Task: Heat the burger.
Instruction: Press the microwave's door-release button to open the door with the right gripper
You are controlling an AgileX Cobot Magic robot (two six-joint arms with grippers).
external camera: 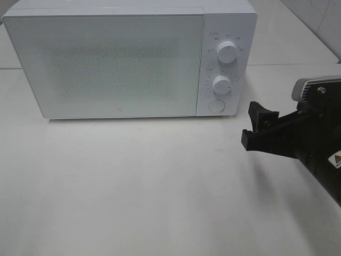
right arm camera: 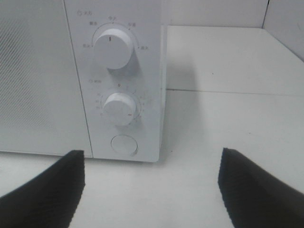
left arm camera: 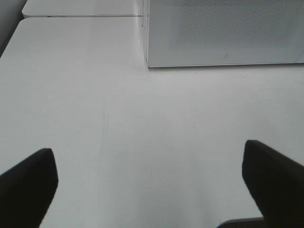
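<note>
Broadly, a white table [external camera: 160, 186] fills the scene, and at its far side stands a white microwave [external camera: 229, 16] with its door [external camera: 106, 64] shut. The door panel is a pale, speckled screen, and nothing behind it can be made out, so what the oven holds cannot be told. The burger shows in none of the three views; whether it sits behind that door cannot be told either.

The right arm comes in from the right edge of the high view, cut off by the frame. The right gripper [external camera: 251, 125] hangs above the table just right of the microwave's front corner, facing the control panel. Its dark ridged fingers are spread wide with nothing between them.

The left gripper [left arm camera: 149, 156] appears only in its own wrist view – two dark fingers, each cut off by the frame, set wide apart over bare table, holding nothing, with the microwave's lower front corner ahead.

On the panel sit an upper knob [external camera: 227, 52], a lower knob [external camera: 220, 84] and a round button [external camera: 216, 105] below them; the print around the knobs is too small to read
</note>
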